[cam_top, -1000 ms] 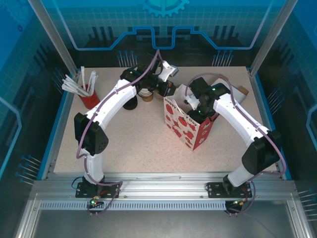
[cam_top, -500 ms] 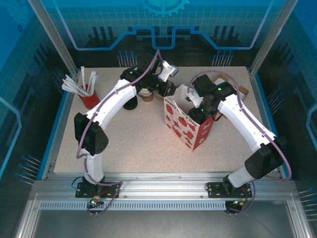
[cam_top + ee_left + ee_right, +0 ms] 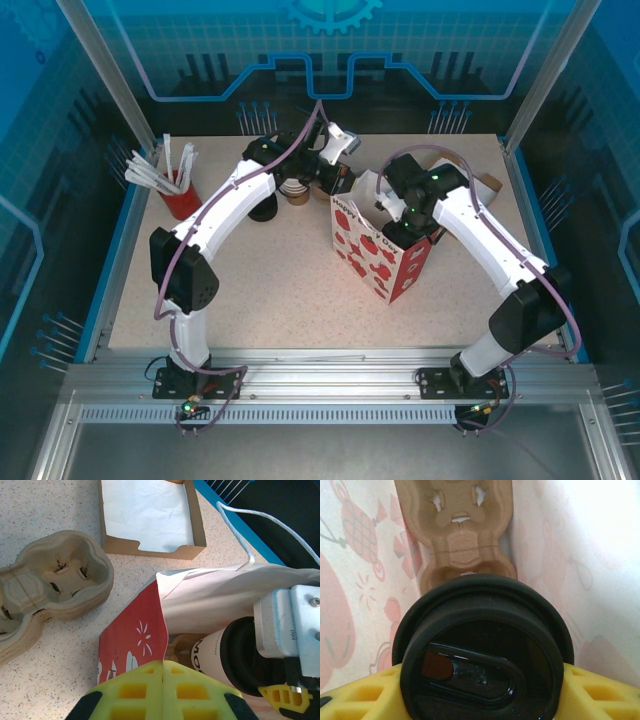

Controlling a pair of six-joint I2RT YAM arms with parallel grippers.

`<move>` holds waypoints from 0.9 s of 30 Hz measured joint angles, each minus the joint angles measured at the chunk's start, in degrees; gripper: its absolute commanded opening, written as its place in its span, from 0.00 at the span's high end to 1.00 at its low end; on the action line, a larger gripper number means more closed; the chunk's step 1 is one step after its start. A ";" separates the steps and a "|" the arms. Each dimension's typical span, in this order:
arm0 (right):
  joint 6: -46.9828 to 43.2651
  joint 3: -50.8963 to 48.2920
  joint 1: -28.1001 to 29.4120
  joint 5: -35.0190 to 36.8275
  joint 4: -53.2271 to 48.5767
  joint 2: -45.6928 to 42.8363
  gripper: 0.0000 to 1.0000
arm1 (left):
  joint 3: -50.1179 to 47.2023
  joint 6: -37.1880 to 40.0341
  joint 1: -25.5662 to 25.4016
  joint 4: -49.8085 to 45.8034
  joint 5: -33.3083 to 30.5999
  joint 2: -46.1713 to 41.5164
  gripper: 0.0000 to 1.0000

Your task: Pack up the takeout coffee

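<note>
Inside the bag (image 3: 372, 250), I see my right gripper (image 3: 480, 692) grasping the takeout coffee (image 3: 482, 645); left gripper (image 3: 162, 685) pinches the bag's rim.

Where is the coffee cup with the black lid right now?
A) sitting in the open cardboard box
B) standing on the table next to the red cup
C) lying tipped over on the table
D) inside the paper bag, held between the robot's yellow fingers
D: in the right wrist view the right gripper has a finger on each side of the takeout coffee, with the paper bag walls around it and a cardboard carrier further down.
</note>
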 measured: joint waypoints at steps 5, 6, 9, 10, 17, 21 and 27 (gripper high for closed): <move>0.00 0.44 0.00 0.74 -1.01 1.27 0.71 | 0.00 0.00 0.00 0.00 0.00 0.00 1.00; 0.02 0.48 0.00 0.92 -1.09 1.40 0.71 | 0.00 0.00 0.00 0.00 0.00 0.00 1.00; 0.02 0.61 0.00 1.05 -1.16 1.55 0.71 | 0.00 0.00 0.00 0.00 0.00 0.00 1.00; 0.02 0.61 0.00 1.03 -1.18 1.55 0.71 | 0.00 0.00 0.00 0.00 0.00 0.00 1.00; 0.02 0.61 0.00 1.03 -0.96 1.55 0.71 | 0.00 0.00 0.00 -0.02 0.00 0.00 1.00; 0.02 0.61 0.00 1.03 -0.94 1.55 0.71 | 0.00 0.00 0.00 -0.02 0.00 0.00 1.00; 0.02 0.61 0.00 1.03 -0.63 1.55 0.71 | 0.00 0.00 0.00 -0.02 0.00 0.00 1.00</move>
